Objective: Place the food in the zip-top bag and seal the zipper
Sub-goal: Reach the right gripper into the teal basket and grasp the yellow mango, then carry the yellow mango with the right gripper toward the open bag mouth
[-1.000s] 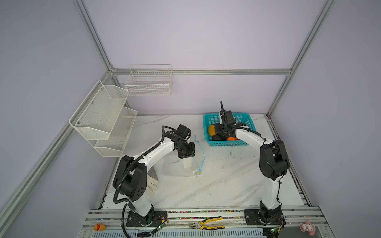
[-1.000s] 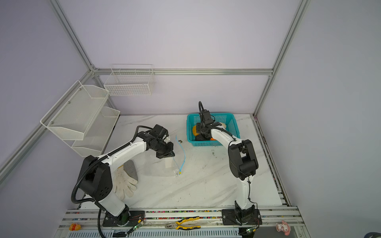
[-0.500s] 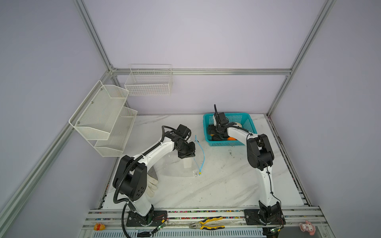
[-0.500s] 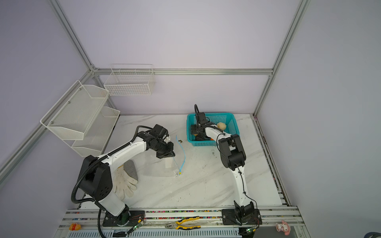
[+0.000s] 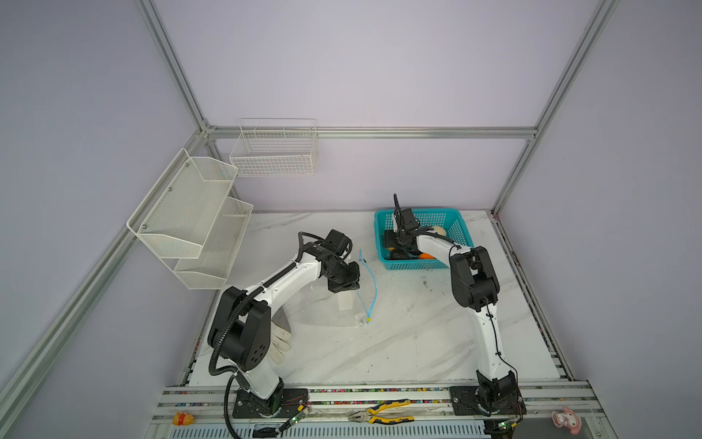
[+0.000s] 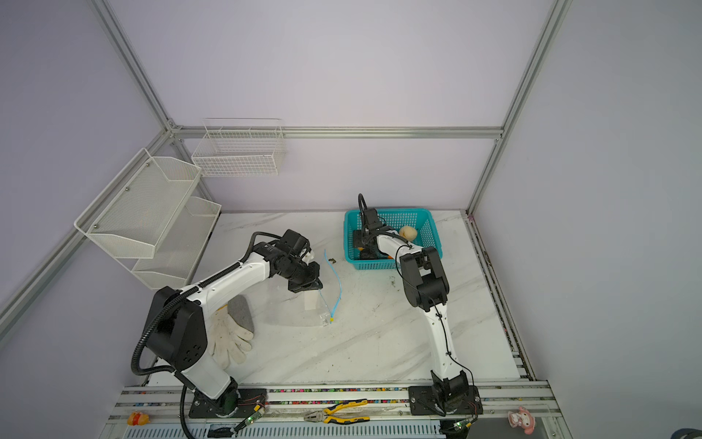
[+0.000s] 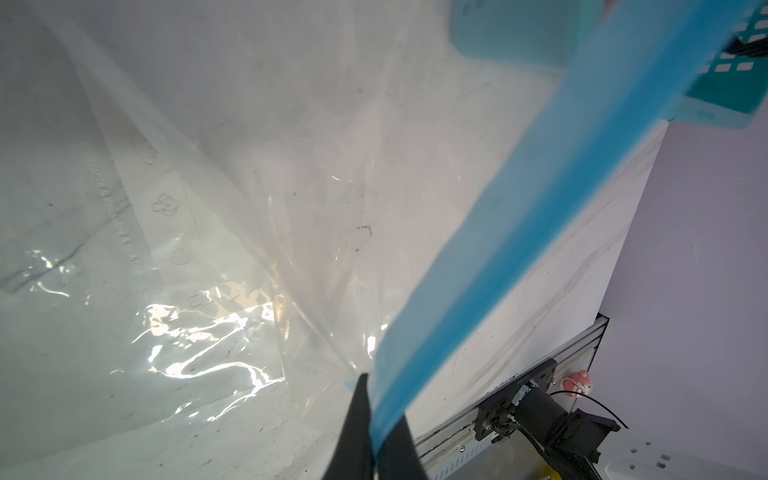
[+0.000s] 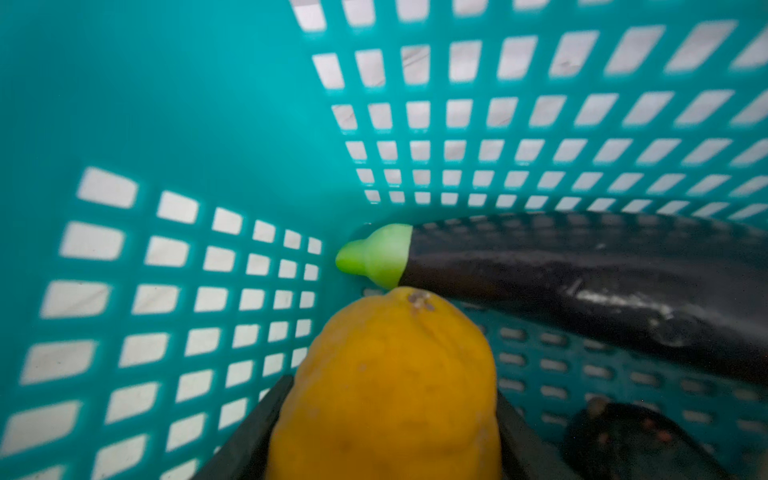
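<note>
The clear zip-top bag [image 5: 330, 308] [image 6: 292, 308] lies on the table, its mouth facing the teal basket [image 5: 418, 211] [image 6: 387, 211]. My left gripper [image 5: 347, 287] [image 6: 309, 285] [image 7: 382, 399] is shut on the light-blue zipper [image 5: 374, 289] [image 7: 519, 199], holding one lip up. The yellow-green slider [image 5: 367, 321] is at the zipper's near end. My right gripper [image 5: 399, 243] [image 6: 364, 243] [image 8: 390, 395] reaches down into the basket, its jaws open around a yellow-orange fruit [image 8: 390, 374], not yet closed on it. A dark eggplant [image 8: 582, 266], a cream piece [image 6: 408, 232] and an orange piece [image 5: 427, 256] also lie in the basket.
A white glove [image 6: 228, 334] and a grey pad [image 6: 241, 311] lie by the left arm's base. Wire racks [image 5: 190, 216] hang on the left wall. Pliers [image 5: 380, 412], a yellow-red toy figure [image 5: 181, 418] and a pink plush doll [image 5: 566, 418] sit on the front rail.
The right arm has swung left and its gripper has moved to the basket's left side and dropped lower. The left arm and the bag have not moved.
</note>
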Motion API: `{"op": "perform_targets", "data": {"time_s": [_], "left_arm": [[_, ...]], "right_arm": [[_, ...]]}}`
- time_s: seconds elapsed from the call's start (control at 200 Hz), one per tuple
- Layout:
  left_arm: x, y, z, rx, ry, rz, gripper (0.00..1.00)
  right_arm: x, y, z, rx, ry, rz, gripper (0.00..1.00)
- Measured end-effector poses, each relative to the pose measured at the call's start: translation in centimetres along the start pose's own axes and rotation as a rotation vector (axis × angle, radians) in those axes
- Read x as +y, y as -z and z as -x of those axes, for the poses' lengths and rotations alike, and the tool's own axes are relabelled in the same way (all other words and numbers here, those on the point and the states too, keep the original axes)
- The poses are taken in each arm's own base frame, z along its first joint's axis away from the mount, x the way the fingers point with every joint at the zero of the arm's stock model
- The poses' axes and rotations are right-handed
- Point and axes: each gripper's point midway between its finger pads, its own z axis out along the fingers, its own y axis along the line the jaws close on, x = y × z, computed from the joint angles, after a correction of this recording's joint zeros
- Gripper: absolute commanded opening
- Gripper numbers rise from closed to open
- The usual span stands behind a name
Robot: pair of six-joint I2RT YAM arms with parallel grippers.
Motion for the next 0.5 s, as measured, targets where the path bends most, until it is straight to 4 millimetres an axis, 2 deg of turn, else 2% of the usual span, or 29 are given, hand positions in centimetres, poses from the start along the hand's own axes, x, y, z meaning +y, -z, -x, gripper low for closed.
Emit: {"op": "perform_targets", "data": {"time_s": [0.31,0.41,0.5], "left_arm": [[0.0,0.0,0.0,0.0,0.0,0.0,0.0],[0.0,0.0,0.0,0.0,0.0,0.0,0.0],[0.0,0.0,0.0,0.0,0.001,0.0,0.0]], "right_arm": [[0.0,0.9,0.4,-0.017,-0.005,0.004,0.56],[0.2,2.4,1.4,-0.041,-0.002,0.01,0.55],[0.5,4.6,2.5,-0.077,0.007,0.021,0.54]]}}
